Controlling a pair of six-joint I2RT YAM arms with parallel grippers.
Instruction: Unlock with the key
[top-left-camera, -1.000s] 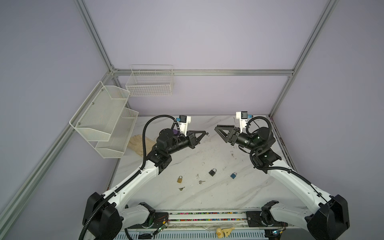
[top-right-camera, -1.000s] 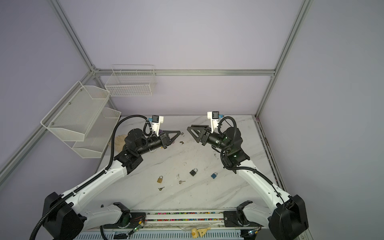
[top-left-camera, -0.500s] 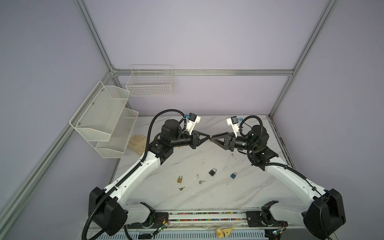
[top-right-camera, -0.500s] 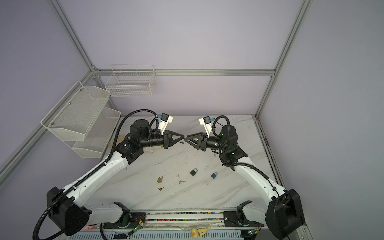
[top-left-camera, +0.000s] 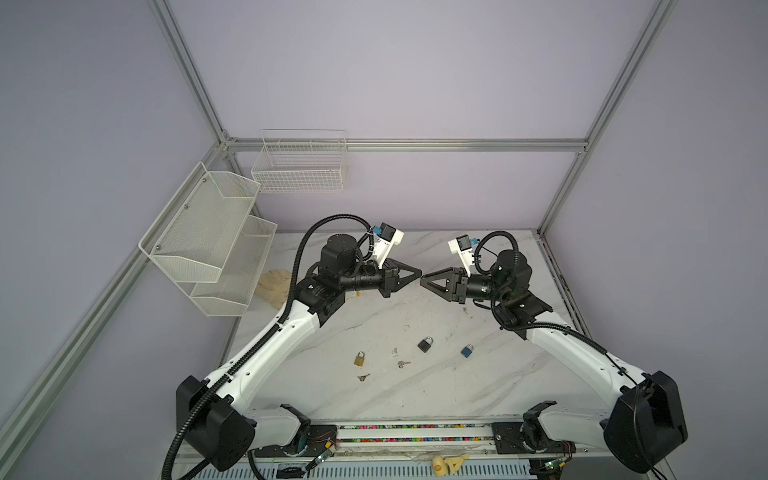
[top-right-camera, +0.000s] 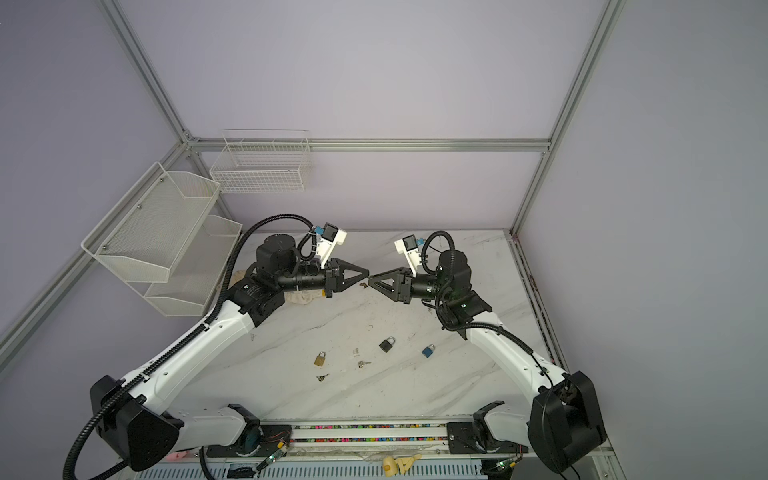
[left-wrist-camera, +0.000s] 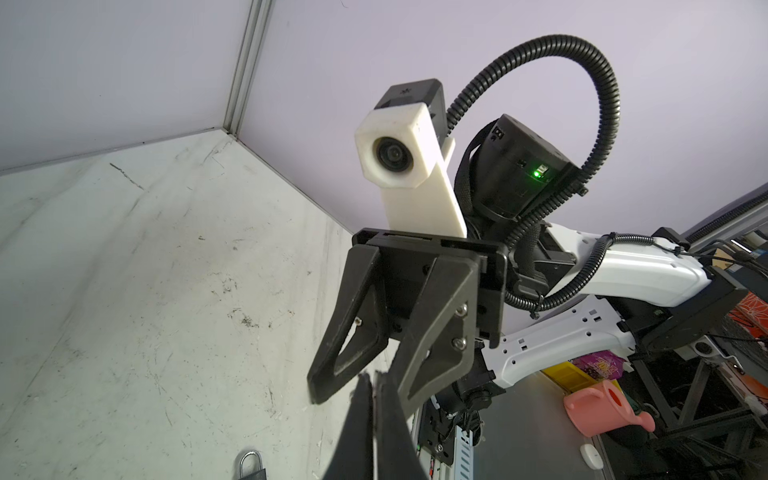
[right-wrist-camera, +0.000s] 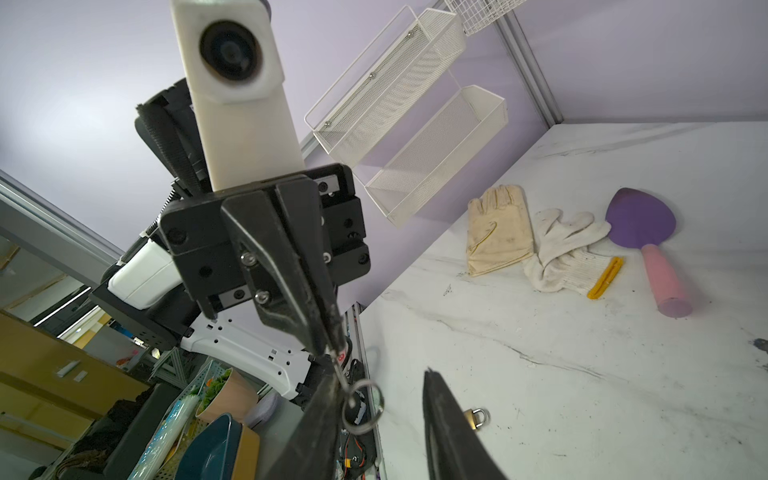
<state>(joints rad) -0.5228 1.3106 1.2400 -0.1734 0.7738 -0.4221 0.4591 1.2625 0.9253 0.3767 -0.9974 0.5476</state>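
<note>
As it shows edge-on, the key (right-wrist-camera: 338, 372) looks thin, silvery, ringed.

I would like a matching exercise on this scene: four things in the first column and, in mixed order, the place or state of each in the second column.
Column 1
1. left gripper
2. right gripper
3. black padlock
4. purple spatula

Column 2
a. lies on the table between the brass padlock and the blue padlock
b. jaws apart, tips facing the other gripper
c. lies beside the white gloves
d. shut on a key with a ring

Right pairs: 1-d, 2-b, 3-a, 4-c
</note>
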